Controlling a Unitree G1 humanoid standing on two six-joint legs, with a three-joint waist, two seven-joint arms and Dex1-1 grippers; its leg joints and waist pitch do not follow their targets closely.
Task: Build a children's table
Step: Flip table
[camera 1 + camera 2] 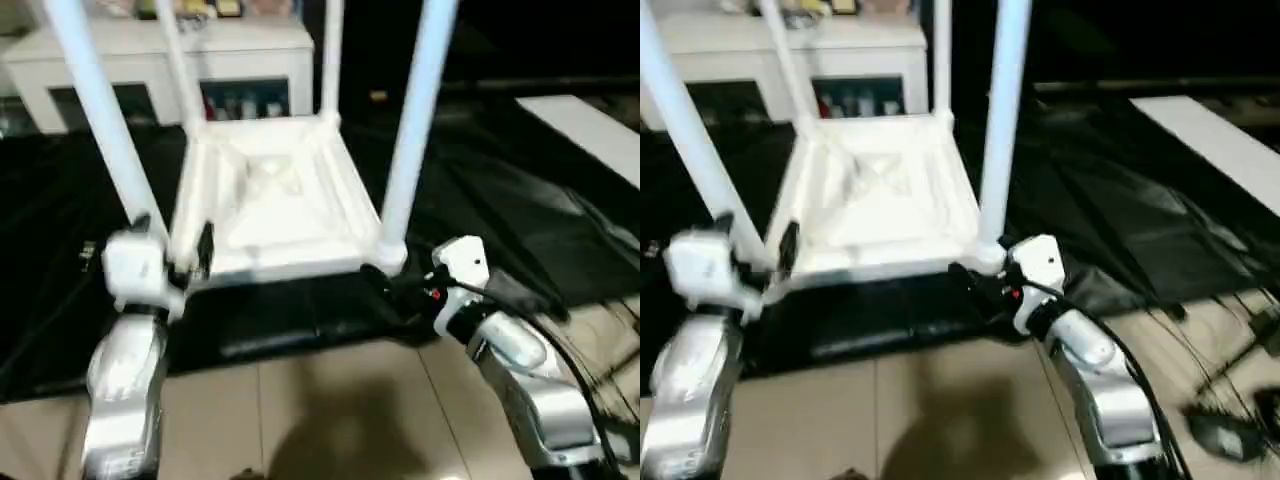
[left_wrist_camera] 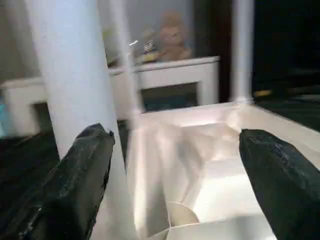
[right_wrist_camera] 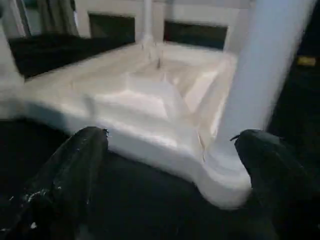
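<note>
One children's table (image 1: pixel 270 200) lies upside down on a black sheet (image 1: pixel 480 190) over a work table, its ribbed underside facing up, with four white legs (image 1: pixel 415 110) standing upright in the corner sockets. The left end effector (image 1: pixel 180 255) sits at the near left corner, fingers spread wide, gripping nothing. The right end effector (image 1: pixel 985 285) gapes wide beside the near right corner, empty. One white cabinet (image 1: pixel 160 55) stands behind.

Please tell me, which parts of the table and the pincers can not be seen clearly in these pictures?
- Upper ends of the four legs: cut off by the top edge in both eye views.
- Near left corner socket of the table top: covered by the left pincer in the eye views.
- Right pincer fingers: dark against the black mat.
- Shelf items: blurred.
</note>
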